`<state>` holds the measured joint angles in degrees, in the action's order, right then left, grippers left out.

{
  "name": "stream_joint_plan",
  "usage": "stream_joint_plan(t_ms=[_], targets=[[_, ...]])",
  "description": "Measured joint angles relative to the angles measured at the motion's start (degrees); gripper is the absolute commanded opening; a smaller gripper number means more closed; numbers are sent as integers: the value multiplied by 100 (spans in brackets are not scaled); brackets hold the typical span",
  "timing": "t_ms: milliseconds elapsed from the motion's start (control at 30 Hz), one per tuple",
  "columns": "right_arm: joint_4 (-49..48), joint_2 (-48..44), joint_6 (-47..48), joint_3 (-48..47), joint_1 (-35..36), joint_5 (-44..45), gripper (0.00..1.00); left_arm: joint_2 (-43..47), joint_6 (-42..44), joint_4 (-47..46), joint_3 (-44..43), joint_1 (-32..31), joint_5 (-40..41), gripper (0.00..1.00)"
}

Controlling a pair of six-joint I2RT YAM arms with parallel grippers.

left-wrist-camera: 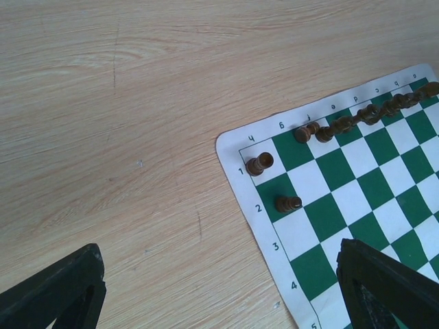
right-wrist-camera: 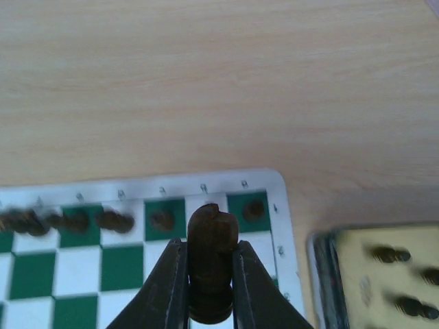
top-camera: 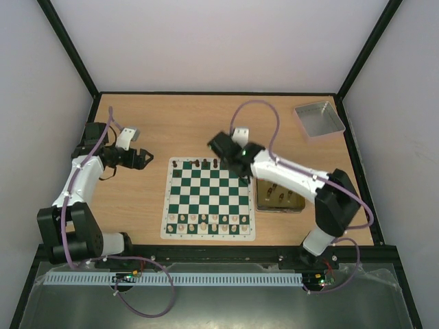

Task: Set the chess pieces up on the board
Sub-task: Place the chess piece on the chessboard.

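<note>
Dark brown chess piece (right-wrist-camera: 212, 229), notched rounded top, pinched upright in the right pincer (right-wrist-camera: 209, 250) above the board (right-wrist-camera: 285, 219), near its far-right corner. Only the right wrist view shows that notch, and the left pincer (left-wrist-camera: 219, 274) gapes wide.

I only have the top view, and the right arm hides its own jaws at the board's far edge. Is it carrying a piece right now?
Observer: Yes. The right wrist view shows the right gripper shut on a dark piece with a notched top, above the board near its far-right corner.
Operator: My view of the tin is too small. Are there dark pieces inside it?
Observer: Yes. The right wrist view shows several blurred dark pieces lying in the gold tin, just beside that corner of the board.
</note>
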<state>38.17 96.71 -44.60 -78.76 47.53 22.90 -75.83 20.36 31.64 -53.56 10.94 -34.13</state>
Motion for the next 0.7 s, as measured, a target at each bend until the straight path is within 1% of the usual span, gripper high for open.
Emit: stream_joint_plan(t_ms=[133,300,500,700], targets=[[-369,-544,-354,1355,822,824,2,28,0,68,0,-2,2,92],[-791,-737,-1023,2391,1648,1799,2,28,-4,109,0,-17,9,92],[-1259,-446,-1624,2739,1851,2378,2,31,-37,109,0,-122,13,93],[-2031,-389,-1727,3095,1851,2455,2,31,-74,105,0,-212,39,95]])
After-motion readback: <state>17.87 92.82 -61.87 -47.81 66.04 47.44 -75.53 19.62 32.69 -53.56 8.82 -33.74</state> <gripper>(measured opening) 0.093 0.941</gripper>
